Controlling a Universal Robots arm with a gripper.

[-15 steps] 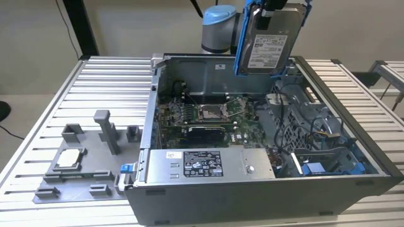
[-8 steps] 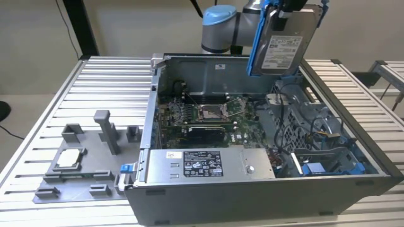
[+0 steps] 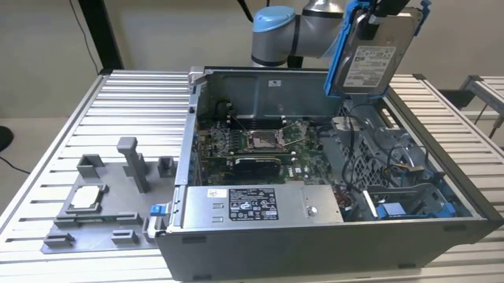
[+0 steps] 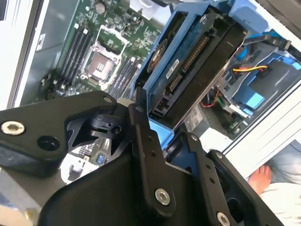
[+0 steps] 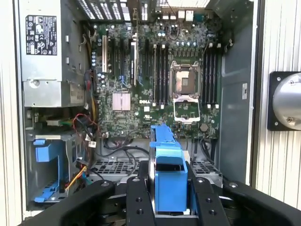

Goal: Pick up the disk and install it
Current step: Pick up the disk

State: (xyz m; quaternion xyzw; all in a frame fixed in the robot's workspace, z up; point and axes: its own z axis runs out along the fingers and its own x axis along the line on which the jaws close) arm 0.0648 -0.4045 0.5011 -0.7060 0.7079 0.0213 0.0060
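Directly below the gripper (image 5: 167,183), which clamps it by one short end, the disk (image 3: 369,62) hangs with its long axis pointing down toward the open computer case (image 3: 315,247).

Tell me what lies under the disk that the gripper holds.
The disk, clamped between the fingers, hangs above the open computer case. Below it lie black cables and a perforated grey cage. What is straight beneath is covered by the disk itself.
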